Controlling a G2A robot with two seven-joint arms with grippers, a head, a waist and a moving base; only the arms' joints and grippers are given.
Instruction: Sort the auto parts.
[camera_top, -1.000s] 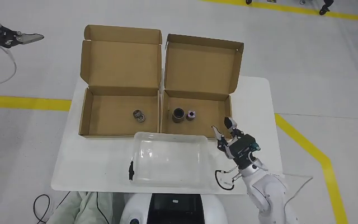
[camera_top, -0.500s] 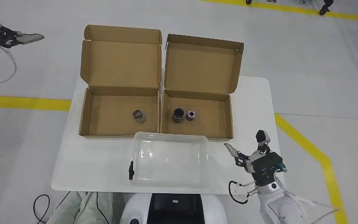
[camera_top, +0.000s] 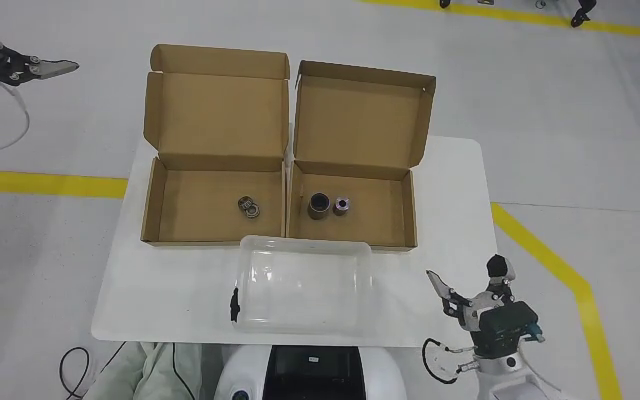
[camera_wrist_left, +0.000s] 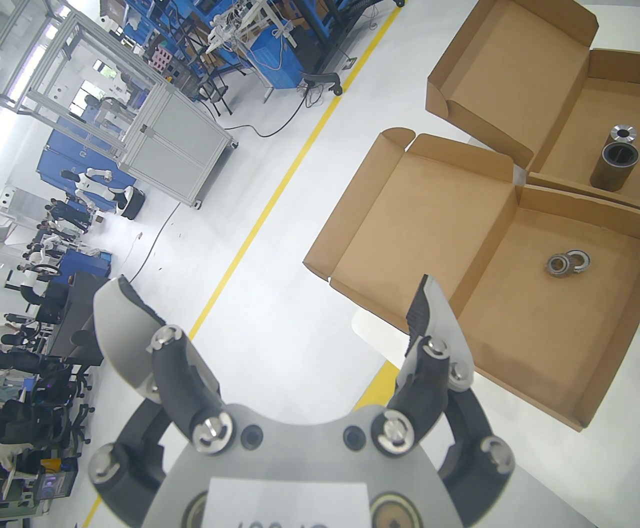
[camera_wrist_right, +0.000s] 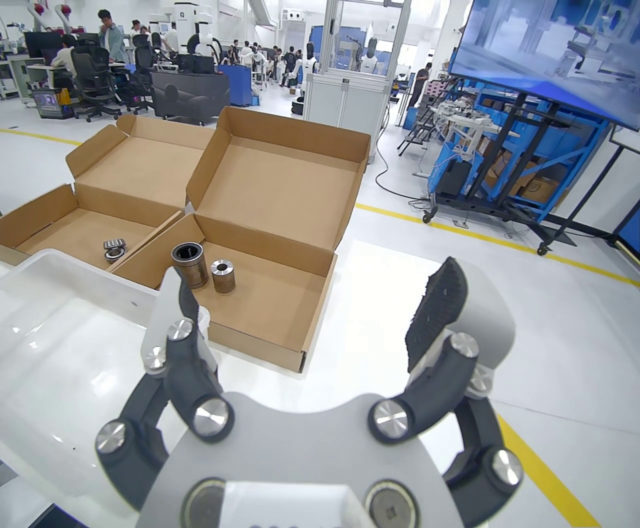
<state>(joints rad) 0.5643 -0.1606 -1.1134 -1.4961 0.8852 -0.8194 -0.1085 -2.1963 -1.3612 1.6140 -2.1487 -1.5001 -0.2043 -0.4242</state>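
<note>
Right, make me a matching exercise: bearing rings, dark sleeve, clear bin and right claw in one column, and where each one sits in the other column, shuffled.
Things
1. bearing rings
2. dark sleeve
3. clear bin
4. right claw

Places
A. at the near edge of the table, in front of both boxes
B. open, by the table's near right corner
C. in the left cardboard box
D. in the right cardboard box, beside a small metal cylinder

Pairs: 1-C; 2-D; 3-A; 4-B
</note>
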